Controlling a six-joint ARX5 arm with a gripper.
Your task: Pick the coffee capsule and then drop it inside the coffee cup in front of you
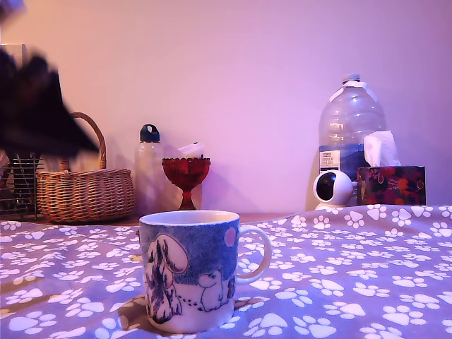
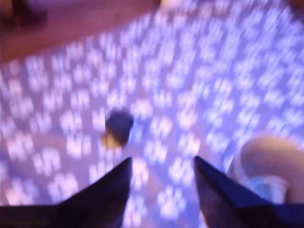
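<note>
Mug [image 1: 189, 272] in blue ceramic, w/ white handle pointing to the exterior view's right, stands upright near the front edge of a paw-print cloth [image 1: 353, 275]; its white mouth is open and unobstructed. Around it we see mostly bare cloth, esp. to the exterior view's right, where nothing sits until the back row.

In the wrist view, blurred by motion, the gripper [image 2: 161, 164] shows two dark fingers parted w/ cloth visible between them, nothing held. Just beyond the fingertips lies a small dark rounded object w/ a yellowish edge [image 2: 116, 129] on the cloth, apart from both fingers; it's in the spot where we'd expect the coffee capsule, but blur and the violet light leave us unable to confirm shape or colour. The mug's pale rim [image 2: 266, 156] appears close beside one finger.

In the exterior view the arm [image 1: 32, 106] is a dark smear at upper left, well above the cloth.

Back row, past the cloth's far edge: wicker basket [image 1: 85, 191], clear bottle w/ dark cap [image 1: 149, 169], red glass goblet [image 1: 186, 176], large water jug [image 1: 351, 134], small white round camera [image 1: 332, 188], floral tissue box [image 1: 392, 183]. All stand well apart from the mug, along the wall
</note>
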